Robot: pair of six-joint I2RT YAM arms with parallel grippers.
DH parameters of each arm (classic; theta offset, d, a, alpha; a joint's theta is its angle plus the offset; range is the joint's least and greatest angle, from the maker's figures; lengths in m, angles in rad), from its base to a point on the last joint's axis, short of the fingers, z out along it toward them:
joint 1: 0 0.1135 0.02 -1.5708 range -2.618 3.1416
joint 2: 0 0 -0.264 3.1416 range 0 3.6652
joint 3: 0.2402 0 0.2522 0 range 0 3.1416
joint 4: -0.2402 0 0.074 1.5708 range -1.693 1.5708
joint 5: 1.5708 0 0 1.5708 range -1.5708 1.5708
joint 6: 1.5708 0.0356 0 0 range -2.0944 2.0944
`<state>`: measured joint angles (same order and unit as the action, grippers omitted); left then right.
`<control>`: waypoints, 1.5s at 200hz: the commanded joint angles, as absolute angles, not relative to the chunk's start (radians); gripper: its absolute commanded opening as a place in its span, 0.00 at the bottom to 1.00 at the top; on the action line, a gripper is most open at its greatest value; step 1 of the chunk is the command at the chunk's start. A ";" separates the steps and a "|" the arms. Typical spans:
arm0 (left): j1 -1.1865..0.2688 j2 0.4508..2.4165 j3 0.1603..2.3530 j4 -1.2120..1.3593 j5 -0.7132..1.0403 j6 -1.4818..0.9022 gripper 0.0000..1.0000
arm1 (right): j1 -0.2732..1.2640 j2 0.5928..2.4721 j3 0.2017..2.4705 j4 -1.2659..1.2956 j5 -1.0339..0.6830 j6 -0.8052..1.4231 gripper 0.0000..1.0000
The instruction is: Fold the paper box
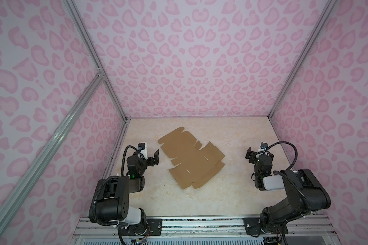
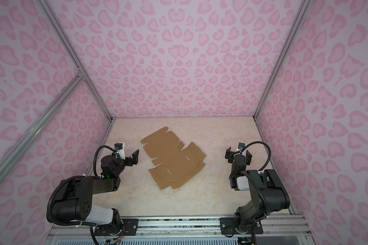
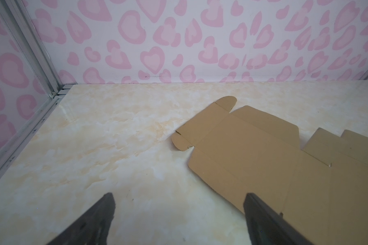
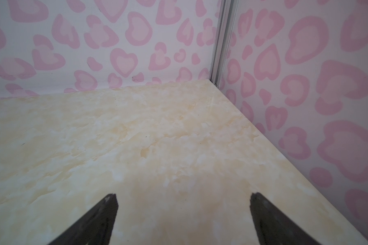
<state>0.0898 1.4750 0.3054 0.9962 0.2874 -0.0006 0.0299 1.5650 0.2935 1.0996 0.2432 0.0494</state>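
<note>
On a marble-patterned table (image 1: 242,131) walled in pink heart print, the left gripper (image 1: 152,159) hangs just left of the paper box (image 1: 191,157), its jaws spread wide and holding nothing. In the left wrist view one dark fingertip (image 3: 248,198) overlaps the sheet's near edge, though whether it touches cannot be told. The box lies mid-table as a flat brown die-cut sheet, skewed to the table's edges, its flaps, rounded tabs and slits all unfolded. Well apart on the far side, the right gripper (image 2: 238,155) is likewise wide open and empty, its wrist camera seeing only bare tabletop and a corner of the enclosure. Folding appears not yet begun, so this looks like the approach before a first grasp. The next move likely calls for one arm to pin a panel while the other lifts a side flap along its crease.
</note>
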 commanded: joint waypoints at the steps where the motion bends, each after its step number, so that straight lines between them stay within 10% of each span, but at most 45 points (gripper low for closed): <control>1: 0.089 1.473 0.305 1.029 0.293 0.005 0.97 | 0.031 1.568 0.293 1.108 0.255 0.046 1.00; 111: 0.088 1.397 0.331 0.915 0.274 -0.006 0.97 | 0.105 1.502 0.211 1.236 0.403 -0.002 1.00; 155: 0.080 1.218 0.494 0.654 0.261 -0.074 0.97 | 0.266 1.152 0.327 0.901 0.444 -0.124 1.00; 195: 0.085 1.233 0.680 0.435 0.070 -0.661 0.97 | 0.222 0.902 0.379 0.652 0.292 0.566 1.00; 248: 0.133 1.378 0.843 0.358 0.506 -0.945 0.97 | 0.316 0.871 0.543 0.231 0.044 0.615 1.00; 300: 0.126 1.200 0.747 0.058 0.354 -0.884 1.00 | 0.563 0.965 0.544 -0.065 0.084 0.906 0.82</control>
